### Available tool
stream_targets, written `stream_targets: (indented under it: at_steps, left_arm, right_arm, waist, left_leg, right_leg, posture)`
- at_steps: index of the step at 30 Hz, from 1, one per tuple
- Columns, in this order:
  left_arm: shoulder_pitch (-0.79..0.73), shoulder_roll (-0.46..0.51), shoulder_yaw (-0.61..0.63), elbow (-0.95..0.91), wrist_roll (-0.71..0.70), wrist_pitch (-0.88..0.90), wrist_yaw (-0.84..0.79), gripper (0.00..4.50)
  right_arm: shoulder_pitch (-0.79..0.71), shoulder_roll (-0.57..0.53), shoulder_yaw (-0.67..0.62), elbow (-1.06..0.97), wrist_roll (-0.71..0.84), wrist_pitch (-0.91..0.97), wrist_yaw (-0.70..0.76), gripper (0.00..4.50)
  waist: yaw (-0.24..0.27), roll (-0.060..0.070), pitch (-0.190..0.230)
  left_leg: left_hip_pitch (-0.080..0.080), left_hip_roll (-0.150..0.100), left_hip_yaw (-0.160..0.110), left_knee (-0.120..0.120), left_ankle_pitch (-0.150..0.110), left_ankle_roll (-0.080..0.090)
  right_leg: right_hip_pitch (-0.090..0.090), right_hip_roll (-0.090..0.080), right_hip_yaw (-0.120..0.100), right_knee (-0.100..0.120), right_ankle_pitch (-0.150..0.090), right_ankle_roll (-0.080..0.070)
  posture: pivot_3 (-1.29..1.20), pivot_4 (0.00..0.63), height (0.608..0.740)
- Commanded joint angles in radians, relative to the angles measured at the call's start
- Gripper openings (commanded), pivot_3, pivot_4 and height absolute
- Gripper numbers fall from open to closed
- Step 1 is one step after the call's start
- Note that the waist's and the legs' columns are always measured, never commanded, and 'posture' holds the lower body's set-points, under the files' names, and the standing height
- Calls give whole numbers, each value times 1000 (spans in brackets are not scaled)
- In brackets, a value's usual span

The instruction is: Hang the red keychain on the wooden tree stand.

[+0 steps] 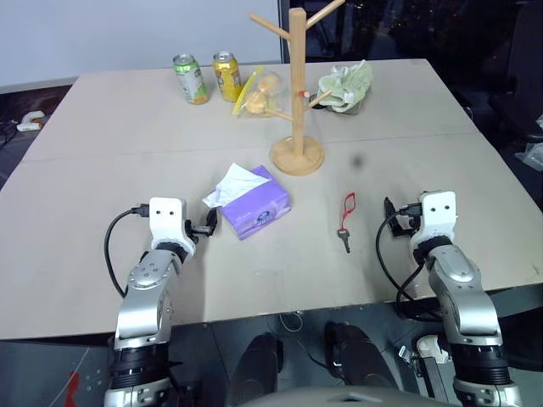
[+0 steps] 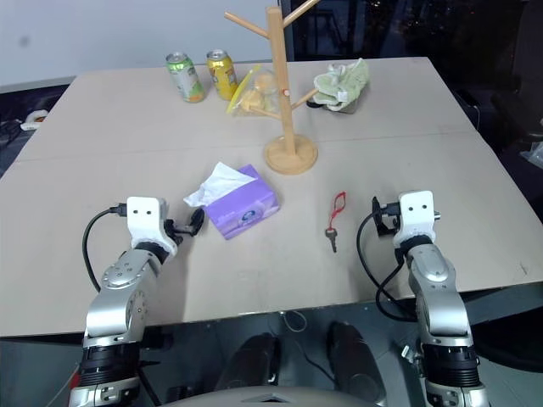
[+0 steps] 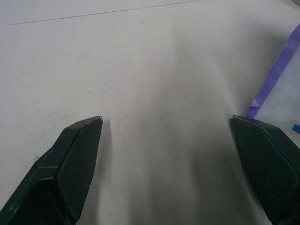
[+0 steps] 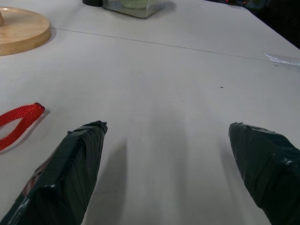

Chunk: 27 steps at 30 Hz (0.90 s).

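Two arms low over the table [image 1: 102, 170] — each tool (left [image 3: 166, 129], right [image 4: 166, 129]) level, wide, empty.

From the head I look forward and down across the table [image 1: 102, 170]; both eyes share that scene. My wrist cameras sit low and close, looking along their fingers [image 3: 77, 161] over the tabletop.

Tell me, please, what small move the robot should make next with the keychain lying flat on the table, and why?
Probably shift the right claw toward its left and lower it over the red keychain. That claw is open and empty, and it is the nearer one; the keychain lies loose on the table between it and the tissue box, not yet on the wooden tree stand.
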State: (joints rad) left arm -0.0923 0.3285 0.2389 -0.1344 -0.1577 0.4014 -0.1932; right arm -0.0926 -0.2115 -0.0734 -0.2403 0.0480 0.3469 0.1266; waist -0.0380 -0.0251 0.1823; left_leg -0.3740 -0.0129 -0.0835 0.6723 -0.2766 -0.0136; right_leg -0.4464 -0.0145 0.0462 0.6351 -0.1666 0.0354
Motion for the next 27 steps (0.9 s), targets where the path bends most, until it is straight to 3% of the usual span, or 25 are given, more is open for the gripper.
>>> stream_targets:
  at_steps: [1, 4, 8, 13, 20, 27]
  left_arm:
    - [-1, 54, 61, -67, -53, 56, -37, 4479]
    - [-35, 146, 204, -109, -226, 197, -122, 4479]
    - [-99, 193, 310, -79, -436, 395, -173, 4479]
    - [-142, 299, 300, -50, -596, 589, -300, 4479]
    - [-215, 386, 255, 30, -672, 689, -406, 4479]
    - [-245, 392, 150, 78, -645, 687, -464, 4479]
  right_arm:
    - [-10, -8, -5, -41, 1, -7, 7, 4500]
    - [-39, -28, 5, -29, 8, -11, 41, 4500]
    - [-79, -62, 27, -36, 47, -6, 130, 4500]
    - [-153, -116, 52, -118, 236, 82, 350, 4500]
    - [-255, -280, 60, -233, 548, 323, 627, 4500]
    - [-318, -368, 94, -295, 658, 427, 701, 4500]
  waist:
    - [-1, 0, 0]
    - [-8, -1, 0]
    - [-6, 1, 1]
    - [-7, 0, 1]
    - [-5, 0, 2]
    - [-4, 0, 1]
  left_leg:
    - [0, 0, 0, 0, 0, 0]
    - [-1, 1, -1, 0, 0, 0]
    - [0, 2, 0, -1, 0, 0]
    - [-2, 2, -1, 0, 0, 0]
    - [-2, 2, -2, -1, 0, 0]
    - [-3, 2, -2, -1, 0, 0]
  right_leg:
    - [0, 0, 0, 0, 0, 0]
    - [-1, 1, -1, 0, 0, 0]
    - [-1, 2, -1, 0, 0, 0]
    - [-1, 2, -1, -2, 0, 0]
    - [-1, 2, -2, -3, 0, 0]
    - [-1, 2, -2, -4, 0, 0]
  posture:
    - [0, 150, 740]
    - [0, 150, 740]
    - [0, 150, 740]
    - [0, 150, 740]
    - [0, 150, 740]
    - [0, 150, 740]
